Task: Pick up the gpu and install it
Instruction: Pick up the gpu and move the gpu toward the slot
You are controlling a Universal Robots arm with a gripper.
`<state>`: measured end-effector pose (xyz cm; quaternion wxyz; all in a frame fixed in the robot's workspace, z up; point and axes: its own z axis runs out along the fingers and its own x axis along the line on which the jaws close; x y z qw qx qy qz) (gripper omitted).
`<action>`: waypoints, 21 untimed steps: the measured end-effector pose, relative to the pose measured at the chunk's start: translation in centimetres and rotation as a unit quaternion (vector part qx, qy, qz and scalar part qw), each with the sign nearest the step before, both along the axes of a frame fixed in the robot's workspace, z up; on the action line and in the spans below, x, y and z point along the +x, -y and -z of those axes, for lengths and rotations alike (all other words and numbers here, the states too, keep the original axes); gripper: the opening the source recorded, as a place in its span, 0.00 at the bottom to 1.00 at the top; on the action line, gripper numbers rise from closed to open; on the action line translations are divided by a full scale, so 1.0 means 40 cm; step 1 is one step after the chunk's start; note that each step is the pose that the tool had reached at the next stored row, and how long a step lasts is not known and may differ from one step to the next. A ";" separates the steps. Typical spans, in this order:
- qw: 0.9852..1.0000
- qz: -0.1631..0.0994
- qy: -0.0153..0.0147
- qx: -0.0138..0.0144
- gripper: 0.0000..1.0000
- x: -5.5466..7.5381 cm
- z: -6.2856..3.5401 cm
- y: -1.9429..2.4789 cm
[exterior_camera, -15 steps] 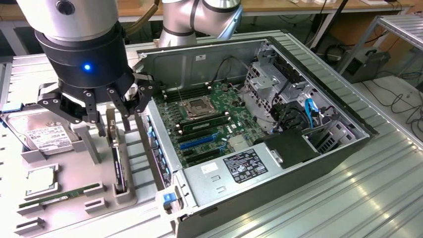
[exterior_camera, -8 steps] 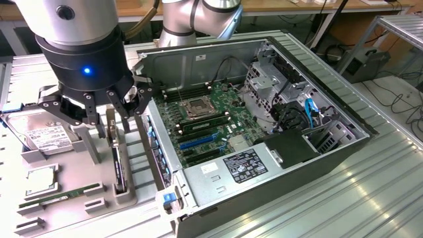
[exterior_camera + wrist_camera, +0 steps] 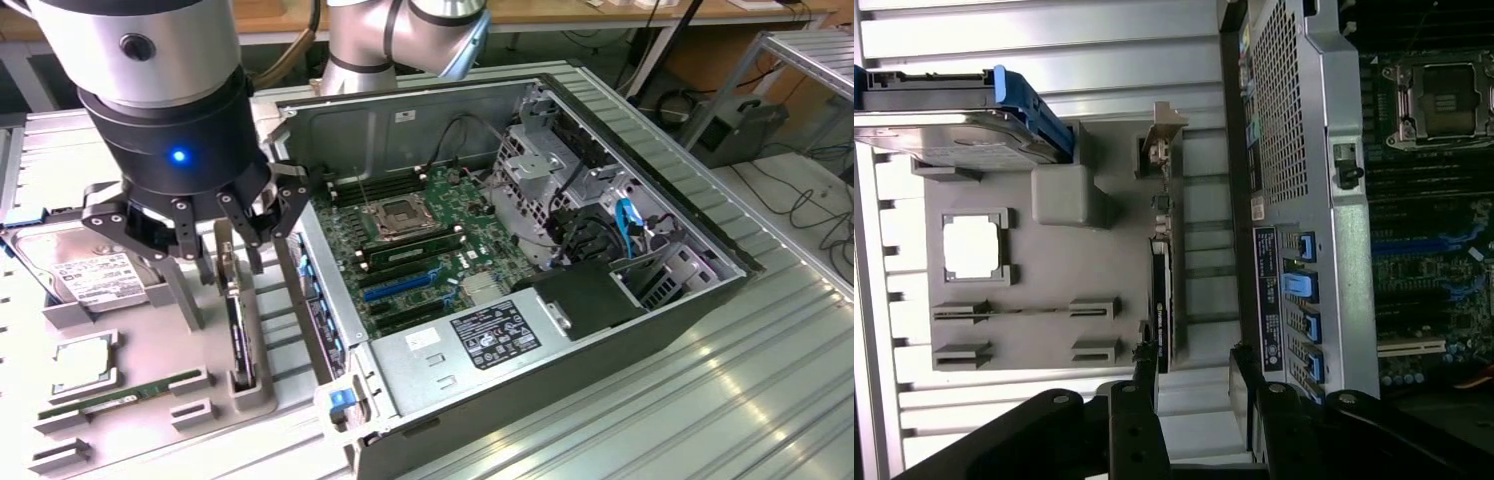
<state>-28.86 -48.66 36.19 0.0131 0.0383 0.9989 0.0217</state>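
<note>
Ribbed metal table [image 3: 641,400] is carrying a grey parts tray [image 3: 147,350]; I'm seeing the arm pointing straight down, gripper [image 3: 220,250] hanging open over the edge-standing gpu [image 3: 240,335].

We take this for a robotics lab or electronics workshop. An industrial robot arm [image 3: 147,90] stands over a ribbed metal counter [image 3: 694,400], where an opened computer tower [image 3: 641,330] lies on its side next to a grey parts fixture [image 3: 160,350]. Beyond the counter's far edge we see wooden workbenches [image 3: 561,12] and loose cables [image 3: 801,190] on the floor.
</note>
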 end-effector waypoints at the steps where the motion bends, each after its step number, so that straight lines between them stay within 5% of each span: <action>1: 1.000 0.000 0.000 0.000 0.42 0.000 0.002 0.000; 21: 1.000 0.000 0.000 0.000 0.42 -0.002 0.046 0.000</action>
